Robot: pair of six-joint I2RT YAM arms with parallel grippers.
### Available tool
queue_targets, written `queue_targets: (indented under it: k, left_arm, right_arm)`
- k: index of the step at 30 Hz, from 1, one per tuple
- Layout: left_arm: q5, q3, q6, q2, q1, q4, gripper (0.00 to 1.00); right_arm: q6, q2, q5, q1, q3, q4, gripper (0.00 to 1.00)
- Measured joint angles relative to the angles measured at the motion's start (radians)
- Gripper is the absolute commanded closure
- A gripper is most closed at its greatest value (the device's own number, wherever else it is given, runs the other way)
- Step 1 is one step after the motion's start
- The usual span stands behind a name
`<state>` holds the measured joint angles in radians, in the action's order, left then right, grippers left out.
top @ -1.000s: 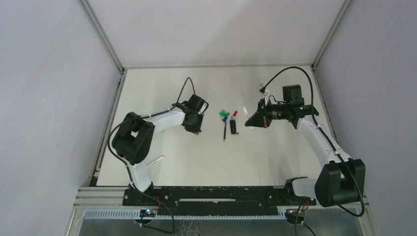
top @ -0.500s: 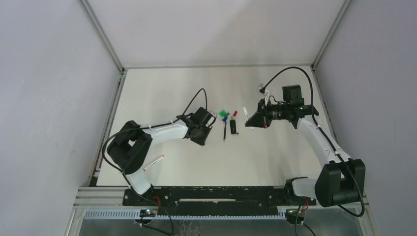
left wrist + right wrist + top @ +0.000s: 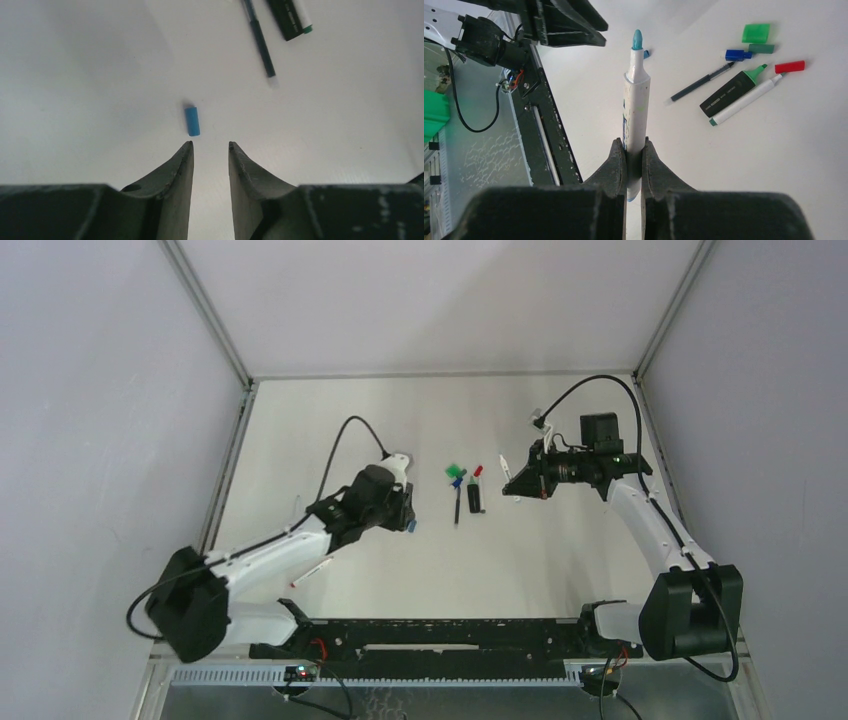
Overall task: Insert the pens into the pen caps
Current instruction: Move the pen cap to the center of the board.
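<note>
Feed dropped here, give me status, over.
Left gripper open, empty, just short of blue cap. Right gripper shut on uncapped white marker. Nothing blocking the cap.

walls (image 3: 90, 440): plain grey panels | table (image 3: 560, 570): white, matte | rails (image 3: 205, 310): aluminium corners | light: even
</note>
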<state>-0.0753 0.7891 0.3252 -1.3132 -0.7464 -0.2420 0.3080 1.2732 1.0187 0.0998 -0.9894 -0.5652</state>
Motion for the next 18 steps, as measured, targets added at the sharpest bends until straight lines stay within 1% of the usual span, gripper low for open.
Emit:
queue_targets:
  k: [3, 5, 10, 14, 18]
  left_arm:
    - [0.001, -0.083, 0.042, 0.104, 0.0, 0.069, 0.65]
    - [0.001, -0.131, 0.068, 0.164, 0.0, 0.101, 0.67]
    - [0.002, -0.19, 0.135, 0.254, 0.0, 0.163, 0.84]
    - [0.01, -0.234, 0.198, 0.251, -0.001, 0.234, 0.9]
    - [0.037, -0.258, 0.244, 0.161, -0.001, 0.275, 0.93]
  right_arm:
    - [0.001, 0.0, 0.0, -0.006, 0.0, -0.001, 0.95]
    - [0.002, 0.0, 0.0, -0.008, 0.0, -0.001, 0.95]
    - [0.002, 0.0, 0.0, -0.011, 0.0, -0.001, 0.95]
    - [0.002, 0.0, 0.0, -0.013, 0.0, 0.0, 0.95]
    - [0.002, 0.0, 0.0, -0.013, 0.0, 0.0, 0.95]
